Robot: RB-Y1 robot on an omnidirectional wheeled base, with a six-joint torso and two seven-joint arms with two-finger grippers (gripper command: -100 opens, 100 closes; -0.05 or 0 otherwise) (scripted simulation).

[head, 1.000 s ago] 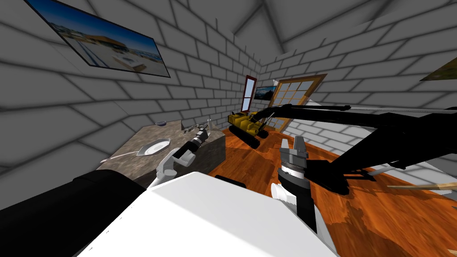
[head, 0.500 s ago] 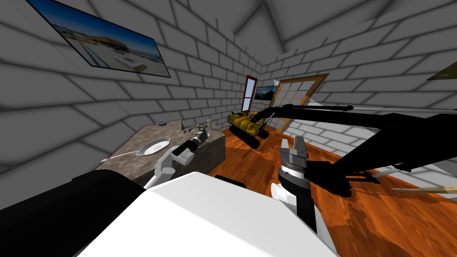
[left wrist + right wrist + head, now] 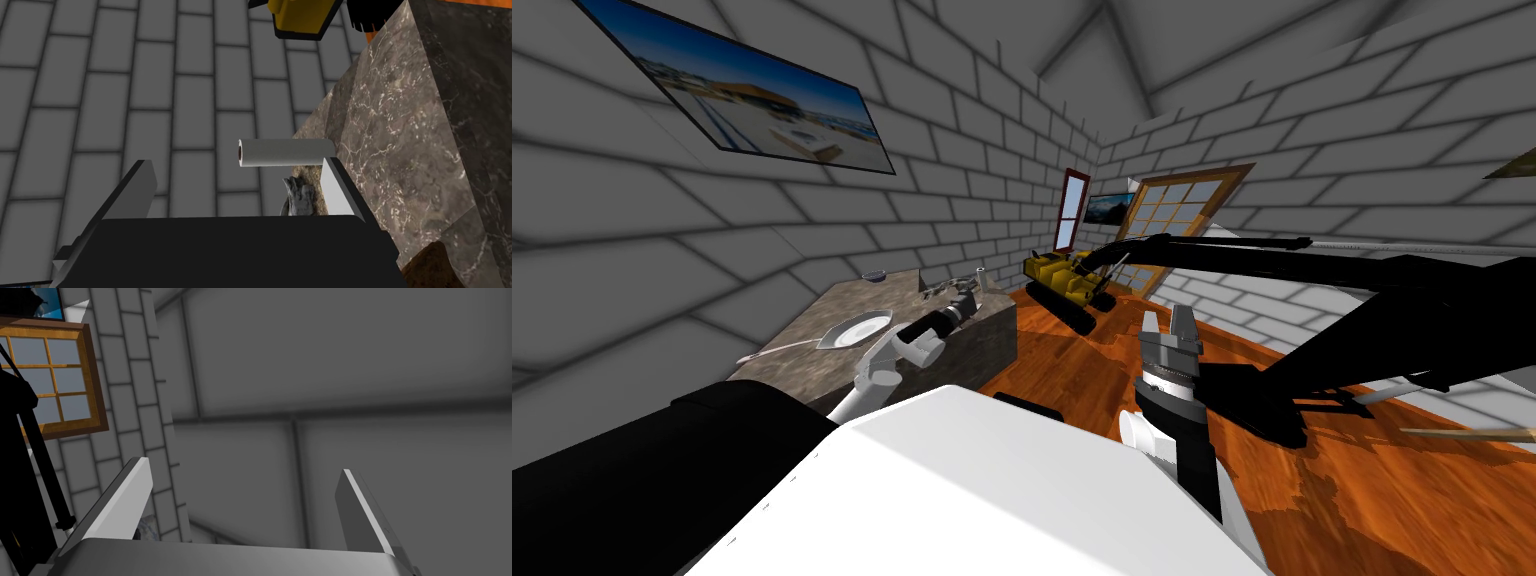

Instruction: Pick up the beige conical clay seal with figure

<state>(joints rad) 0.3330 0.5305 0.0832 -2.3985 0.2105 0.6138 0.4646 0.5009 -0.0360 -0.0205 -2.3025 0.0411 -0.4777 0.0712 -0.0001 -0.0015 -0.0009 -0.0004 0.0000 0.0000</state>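
Note:
A small grey carved figure (image 3: pixel 299 197) stands on the marble table (image 3: pixel 400 130) by its edge. It is just inside one finger of my open left gripper (image 3: pixel 236 165), and the gripper's dark body hides its lower part. A pale grey cylinder (image 3: pixel 285 153) lies just beyond it. In the head view my left gripper (image 3: pixel 970 297) reaches over the table's far end (image 3: pixel 812 345), near a cluster of small objects (image 3: pixel 942 290). My right gripper (image 3: pixel 1170 322) is held up over the floor, open and empty (image 3: pixel 245 469).
A white plate (image 3: pixel 857 328), a spoon (image 3: pixel 777 350) and a small bowl (image 3: pixel 872 275) lie on the table. A yellow excavator (image 3: pixel 1067 280) stands on the wooden floor beyond it. A big black boom (image 3: pixel 1312 300) spans the right side. A brown lump (image 3: pixel 430 260) lies near the gripper's body.
My left arm's elbow has shifted slightly left and its forearm lies a little flatter, with the gripper still at the table's far end. The right arm has not moved.

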